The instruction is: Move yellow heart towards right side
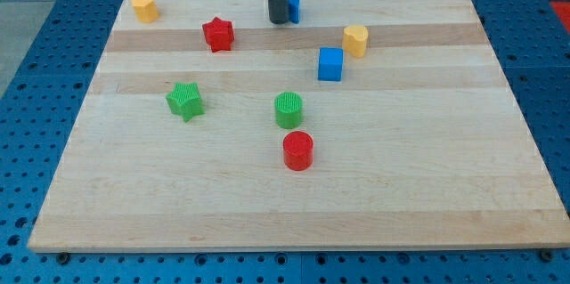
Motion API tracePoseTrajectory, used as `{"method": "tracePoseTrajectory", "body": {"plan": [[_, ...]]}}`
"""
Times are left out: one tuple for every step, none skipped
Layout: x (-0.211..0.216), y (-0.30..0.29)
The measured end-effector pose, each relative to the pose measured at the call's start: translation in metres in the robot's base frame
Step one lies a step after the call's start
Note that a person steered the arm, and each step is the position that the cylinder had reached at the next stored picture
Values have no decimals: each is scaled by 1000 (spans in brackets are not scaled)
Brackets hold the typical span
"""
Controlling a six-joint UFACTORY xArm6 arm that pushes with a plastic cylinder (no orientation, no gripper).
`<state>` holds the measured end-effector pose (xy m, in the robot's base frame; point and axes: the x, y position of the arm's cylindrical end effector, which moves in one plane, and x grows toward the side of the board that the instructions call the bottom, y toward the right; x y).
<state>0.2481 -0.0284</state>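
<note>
Near the view's top, my tip (279, 21), without jaws, stands left of the yellow heart (355, 41).

The light is bright and even, coming from above. Blocks such as the red cylinder (297, 150) throw only small soft shadows. The wooden board (427, 186) shows no glare. Focus is sharp everywhere.

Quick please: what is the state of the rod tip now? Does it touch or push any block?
My tip: no gripper, holds nothing; it stands near the view's top, right beside a blue block, contact unclear, up-left of the yellow heart.
</note>
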Motion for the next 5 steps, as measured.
{"method": "tracePoseTrajectory", "body": {"plan": [[13,0],[40,0],[51,4],[51,24],[51,53]]}}
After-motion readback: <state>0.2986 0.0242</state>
